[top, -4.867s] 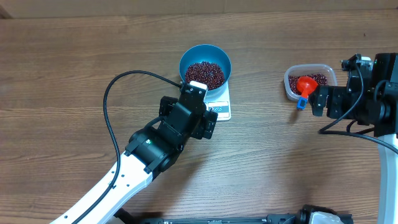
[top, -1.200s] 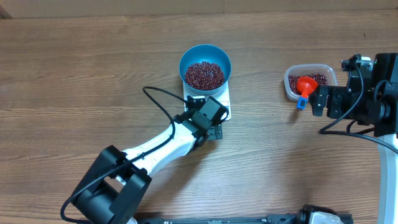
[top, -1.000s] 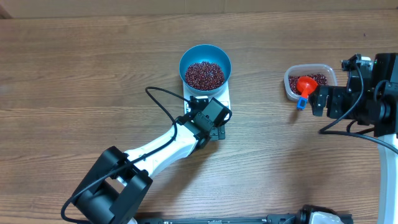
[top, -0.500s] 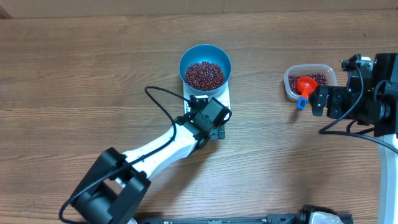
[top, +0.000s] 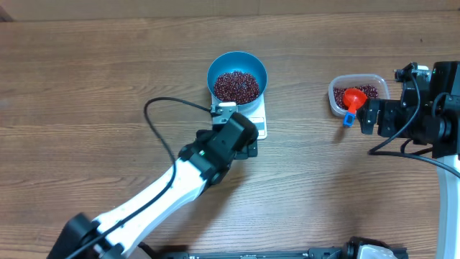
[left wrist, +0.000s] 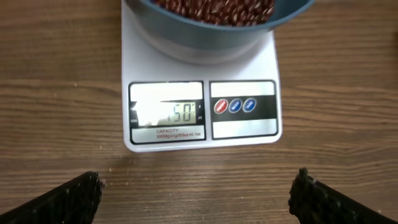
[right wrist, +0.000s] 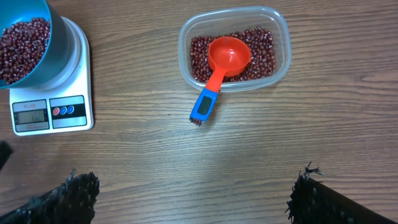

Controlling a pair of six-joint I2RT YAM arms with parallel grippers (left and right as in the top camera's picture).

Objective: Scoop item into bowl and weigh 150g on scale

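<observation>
Brown wood table [top: 86,86], plain boards. L gripper [left wrist: 198,190] hovers just in front of the scale [left wrist: 264,62], jaws wide apart, holding nothing. R gripper [right wrist: 196,183] likewise spread and empty, over bare wood. 1 scale: display [left wrist: 166,112] reads "50", left part lost in glare, small "CAPACITY" under it, 3 round buttons [left wrist: 235,106] (1 red, 2 blue). On it 1 blue bowl [left wrist: 205,40] w/ the beans [top: 237,86]. Well apart to the right, 1 clear tub [right wrist: 281,37] w/ more beans and 1 orange-red scoop [right wrist: 229,56].

Clear tub [right wrist: 184,62], scoop [right wrist: 227,59], wooden table [right wrist: 249,162]
Orange-red scoop rests in the tub; its blue handle end juts over the rim above the table
</observation>
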